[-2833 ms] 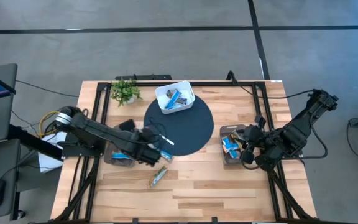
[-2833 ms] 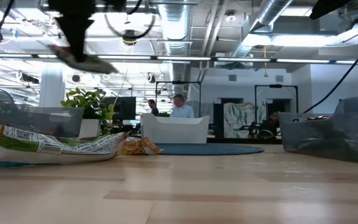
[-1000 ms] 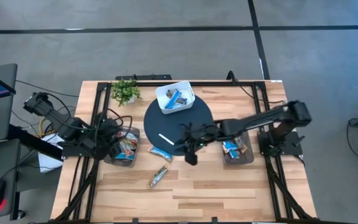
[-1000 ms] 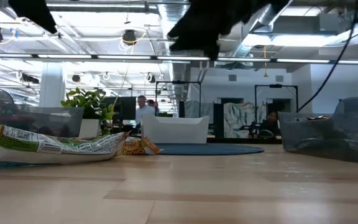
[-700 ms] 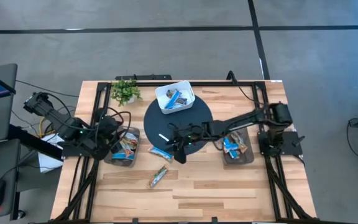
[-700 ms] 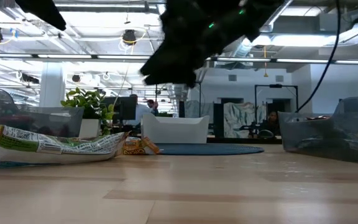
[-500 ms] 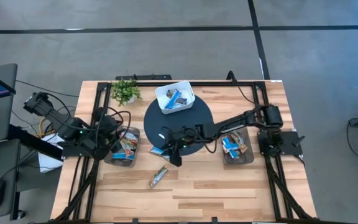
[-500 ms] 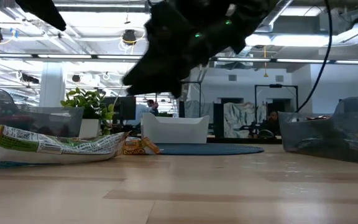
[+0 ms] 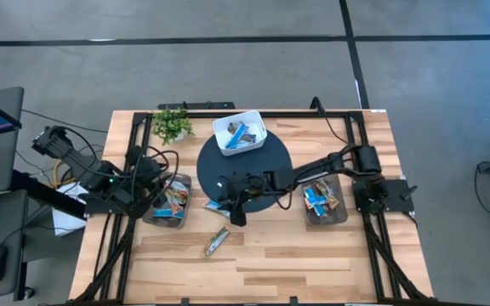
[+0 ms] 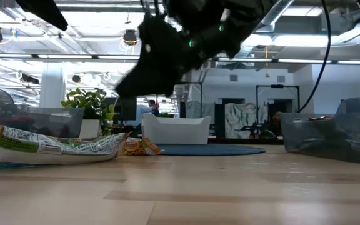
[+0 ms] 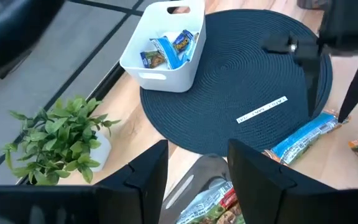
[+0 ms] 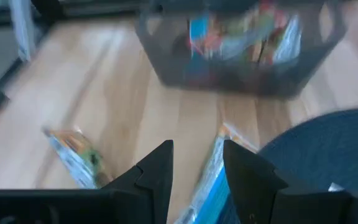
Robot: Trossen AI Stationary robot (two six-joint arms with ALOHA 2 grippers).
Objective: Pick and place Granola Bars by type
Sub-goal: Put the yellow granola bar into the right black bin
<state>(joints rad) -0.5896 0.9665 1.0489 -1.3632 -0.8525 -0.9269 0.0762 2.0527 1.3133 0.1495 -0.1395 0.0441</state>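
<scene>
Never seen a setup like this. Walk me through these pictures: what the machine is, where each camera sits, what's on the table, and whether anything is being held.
Two dark robot arms work at a wooden table. One camera looks straight down, one sits at tabletop height, and one rides on each wrist.

The right gripper reaches over a blue bar at the edge of the round dark mat, open and holding nothing. The left gripper waits, open and empty, over the left bin of bars. Another bin sits to the right, a white box on the mat, and a tan bar lies loose.
</scene>
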